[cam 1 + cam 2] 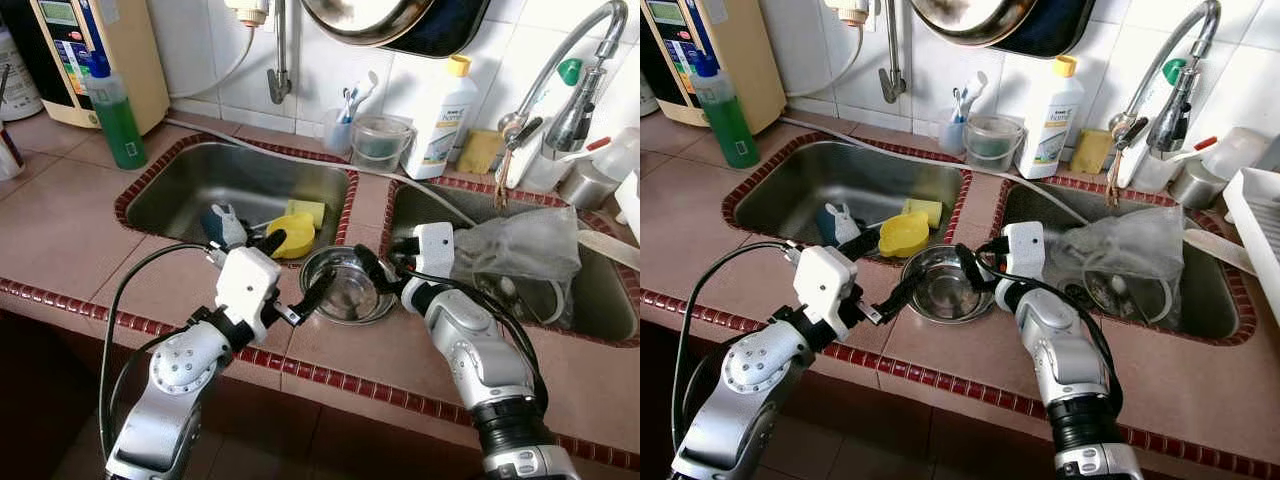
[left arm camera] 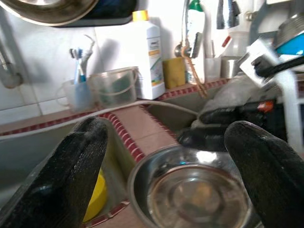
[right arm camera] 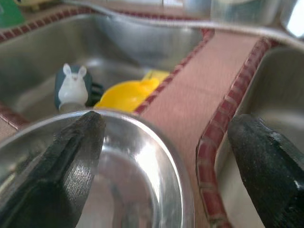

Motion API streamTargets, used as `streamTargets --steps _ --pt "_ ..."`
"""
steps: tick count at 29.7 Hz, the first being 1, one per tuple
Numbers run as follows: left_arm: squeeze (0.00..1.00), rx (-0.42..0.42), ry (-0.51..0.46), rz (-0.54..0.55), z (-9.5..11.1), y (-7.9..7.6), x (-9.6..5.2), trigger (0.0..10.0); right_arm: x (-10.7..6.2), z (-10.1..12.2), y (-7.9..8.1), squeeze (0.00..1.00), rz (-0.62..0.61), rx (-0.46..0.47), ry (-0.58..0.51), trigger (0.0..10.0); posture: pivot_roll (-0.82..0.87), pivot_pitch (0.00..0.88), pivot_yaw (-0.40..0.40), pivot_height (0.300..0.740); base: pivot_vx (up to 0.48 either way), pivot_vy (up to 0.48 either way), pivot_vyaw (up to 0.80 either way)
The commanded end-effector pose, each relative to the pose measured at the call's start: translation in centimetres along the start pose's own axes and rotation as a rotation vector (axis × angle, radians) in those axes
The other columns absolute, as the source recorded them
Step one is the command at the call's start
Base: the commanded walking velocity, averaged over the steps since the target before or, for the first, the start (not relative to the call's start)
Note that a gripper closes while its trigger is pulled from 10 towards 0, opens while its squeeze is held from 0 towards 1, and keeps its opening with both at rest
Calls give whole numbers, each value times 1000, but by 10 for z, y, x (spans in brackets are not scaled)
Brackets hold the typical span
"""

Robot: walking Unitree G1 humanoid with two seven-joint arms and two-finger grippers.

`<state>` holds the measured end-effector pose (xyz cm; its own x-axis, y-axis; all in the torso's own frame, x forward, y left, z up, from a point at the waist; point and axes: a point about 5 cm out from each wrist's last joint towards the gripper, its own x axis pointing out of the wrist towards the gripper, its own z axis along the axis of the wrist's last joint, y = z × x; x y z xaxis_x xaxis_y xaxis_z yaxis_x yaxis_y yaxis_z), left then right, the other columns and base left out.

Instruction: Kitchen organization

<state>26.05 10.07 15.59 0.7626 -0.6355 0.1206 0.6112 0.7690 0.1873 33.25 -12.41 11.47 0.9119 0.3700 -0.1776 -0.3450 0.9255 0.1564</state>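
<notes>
The steel bowl (image 1: 345, 287) sat upright on the tiled counter (image 1: 70, 225), on the strip between the left sink (image 1: 190, 185) and the right sink (image 1: 600, 290), close to the counter's front edge. Both grippers met at it from opposite sides. The left gripper (image 1: 290, 278) lay on the bowl's left flank, fingers spread: in the left wrist view one finger (image 2: 71, 175) stood outside the rim toward the left sink and the other (image 2: 268, 173) over the bowl's near side, so the bowl lay straight ahead between them. The right gripper (image 1: 975, 265) reached the bowl's right rim, also spread; in the right wrist view one finger (image 3: 57, 161) lay over the bowl's inside and the other (image 3: 270, 166) outside, toward the right sink, straddling the rim. Whether either finger touched the metal could not be made out. Judged from this, the right gripper was the better placed to pinch the rim; it was also clearly nearer. A yellow lid-like piece (image 1: 290, 235) and a yellow sponge (image 1: 307, 210) lay in the left sink; a crumpled plastic bag (image 1: 520, 245) lay in the right sink.
</notes>
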Motion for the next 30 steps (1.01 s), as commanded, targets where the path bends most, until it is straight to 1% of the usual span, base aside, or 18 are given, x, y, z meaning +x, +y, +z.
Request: streamTargets --steps 1,4,6,11,13,21,24,30 --pt "0 0 -7 -14 3 -5 2 10000 -3 -6 -5 0 -4 21 40 10000 19 69 -68 740 0 0 0" --pt "0 0 -7 -16 4 -6 2 10000 -3 -8 -7 0 -19 17 49 10000 21 68 -67 740 0 0 0" --pt "0 -2 -8 -18 5 -7 2 10000 -3 -11 -6 0 -9 35 63 10000 21 68 -67 740 0 0 0" --pt "0 -9 -6 -36 6 -9 1 10000 -4 -17 -5 0 10 41 96 10000 27 58 -72 740 0 0 0" --pt "0 -3 12 -69 2 -14 -1 10000 -3 -18 -5 0 12 40 101 10000 27 56 -73 740 0 0 0" --pt "0 16 60 -140 -7 -26 -6 10000 -2 -15 -6 0 30 44 100 10000 30 49 -78 740 0 0 0" --pt "0 11 57 -138 -7 -27 -5 10000 -2 -15 -6 0 36 41 97 10000 29 49 -79 740 0 0 0" --pt "0 7 54 -150 -5 -29 -4 10000 -1 -14 -4 0 56 65 98 10000 28 49 -79 740 0 0 0"
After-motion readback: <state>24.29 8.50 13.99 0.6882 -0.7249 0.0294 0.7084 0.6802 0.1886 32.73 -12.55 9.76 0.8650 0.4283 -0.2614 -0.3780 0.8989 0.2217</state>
